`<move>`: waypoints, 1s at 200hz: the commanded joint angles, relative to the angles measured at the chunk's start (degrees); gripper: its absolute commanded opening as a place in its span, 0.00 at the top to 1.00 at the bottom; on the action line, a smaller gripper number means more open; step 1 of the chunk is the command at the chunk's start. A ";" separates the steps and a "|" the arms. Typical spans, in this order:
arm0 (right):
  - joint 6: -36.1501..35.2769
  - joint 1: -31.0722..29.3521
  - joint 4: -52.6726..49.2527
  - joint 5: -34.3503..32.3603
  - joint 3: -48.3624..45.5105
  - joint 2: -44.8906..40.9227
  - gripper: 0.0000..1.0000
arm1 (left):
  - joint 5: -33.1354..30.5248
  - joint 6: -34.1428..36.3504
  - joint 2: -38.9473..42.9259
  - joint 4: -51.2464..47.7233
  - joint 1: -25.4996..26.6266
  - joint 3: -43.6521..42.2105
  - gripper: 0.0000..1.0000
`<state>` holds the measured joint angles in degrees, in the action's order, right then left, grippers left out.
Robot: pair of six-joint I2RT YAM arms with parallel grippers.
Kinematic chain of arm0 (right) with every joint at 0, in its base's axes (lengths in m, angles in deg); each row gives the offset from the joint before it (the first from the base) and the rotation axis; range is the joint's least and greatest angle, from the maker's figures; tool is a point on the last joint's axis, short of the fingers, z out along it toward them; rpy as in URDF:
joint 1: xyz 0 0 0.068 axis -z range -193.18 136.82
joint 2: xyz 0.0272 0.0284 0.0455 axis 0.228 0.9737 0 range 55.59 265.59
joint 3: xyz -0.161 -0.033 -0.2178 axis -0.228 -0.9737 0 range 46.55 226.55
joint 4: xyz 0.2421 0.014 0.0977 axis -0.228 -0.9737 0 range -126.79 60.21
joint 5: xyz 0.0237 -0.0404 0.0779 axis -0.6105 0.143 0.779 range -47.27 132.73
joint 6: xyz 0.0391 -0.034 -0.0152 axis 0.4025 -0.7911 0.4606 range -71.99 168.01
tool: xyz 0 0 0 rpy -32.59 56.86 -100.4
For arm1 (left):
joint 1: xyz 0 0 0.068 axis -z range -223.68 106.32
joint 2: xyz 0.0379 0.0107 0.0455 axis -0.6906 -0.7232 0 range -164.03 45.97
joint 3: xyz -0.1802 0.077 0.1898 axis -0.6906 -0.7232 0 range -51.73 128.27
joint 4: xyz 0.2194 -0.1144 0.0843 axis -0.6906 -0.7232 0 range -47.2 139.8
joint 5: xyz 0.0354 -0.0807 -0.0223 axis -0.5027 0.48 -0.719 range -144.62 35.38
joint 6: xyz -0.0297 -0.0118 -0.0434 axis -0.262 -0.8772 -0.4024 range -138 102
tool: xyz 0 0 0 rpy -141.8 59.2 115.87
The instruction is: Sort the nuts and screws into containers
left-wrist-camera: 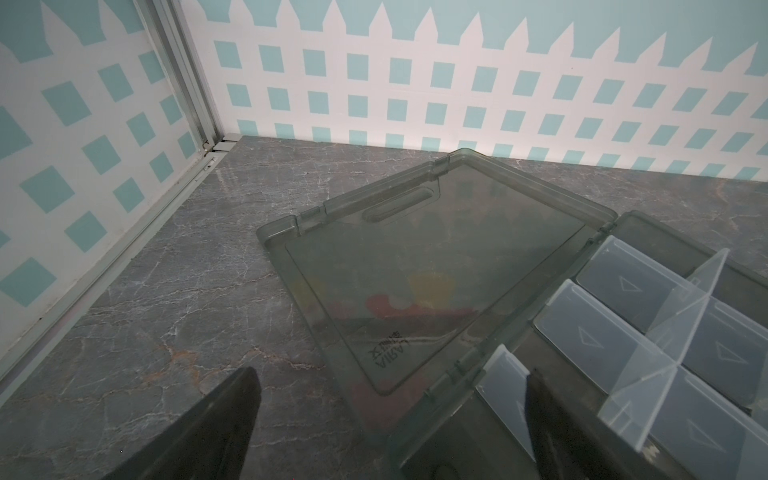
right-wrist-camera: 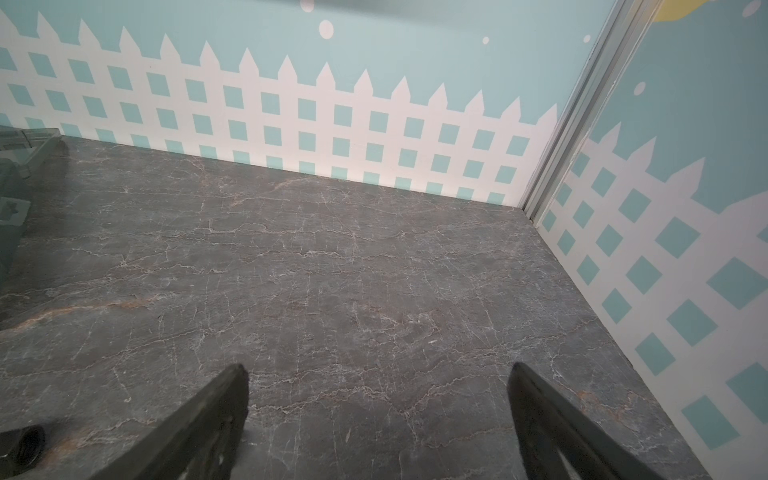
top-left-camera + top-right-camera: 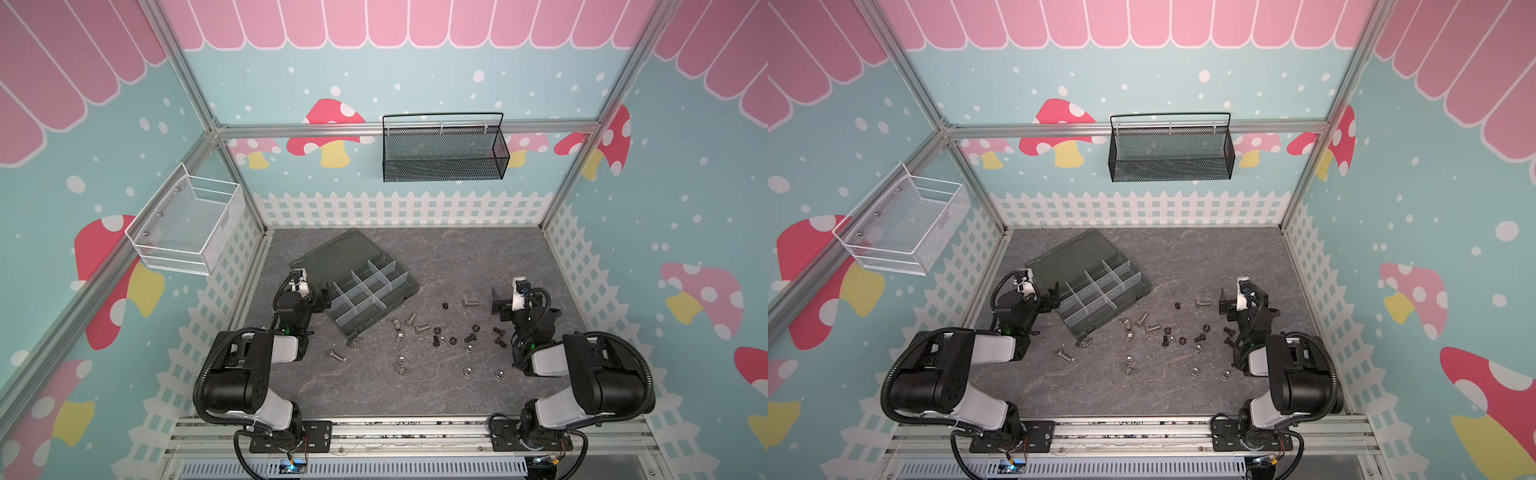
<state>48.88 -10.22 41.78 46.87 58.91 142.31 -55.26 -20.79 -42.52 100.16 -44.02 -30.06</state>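
Note:
The dark grey organiser box (image 3: 371, 297) (image 3: 1105, 296) lies open at the table's middle left, its containers (image 1: 615, 291) showing nothing inside and its flat lid (image 1: 415, 270) folded back. Silver and black screws (image 3: 422, 328) (image 3: 1152, 328) and nuts (image 3: 468, 348) (image 3: 1197, 347) lie loose on the table between the arms. My left gripper (image 3: 322, 299) (image 3: 1054, 297) (image 1: 390, 374) is open at the box's left corner, holding nothing. My right gripper (image 3: 496, 305) (image 3: 1223, 305) (image 2: 376, 370) is open over bare table, right of a silver screw (image 3: 471, 303). A black nut (image 2: 23, 446) lies beyond that screw.
The dark marbled table (image 3: 457, 257) is fenced by walls on three sides. A white wire basket (image 3: 187, 224) hangs on the left wall and a black mesh basket (image 3: 444, 153) on the back wall. Both arm bases stand on the front rail (image 3: 407, 432).

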 commanded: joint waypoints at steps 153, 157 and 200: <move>-0.69 0.02 1.55 0.12 0.03 0.29 0.02 | -1.09 0.59 0.51 -0.37 0.28 0.93 0.00; -0.76 0.03 1.52 0.08 -0.01 0.27 0.02 | -1.34 0.63 0.53 -0.40 0.38 0.92 0.01; -0.70 0.03 1.54 0.09 -0.06 0.17 0.02 | -1.70 0.68 0.54 -0.45 0.47 1.00 0.01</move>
<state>48.90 -10.22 41.78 46.87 58.91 142.33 -56.09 -20.77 -42.52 100.14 -43.86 -30.06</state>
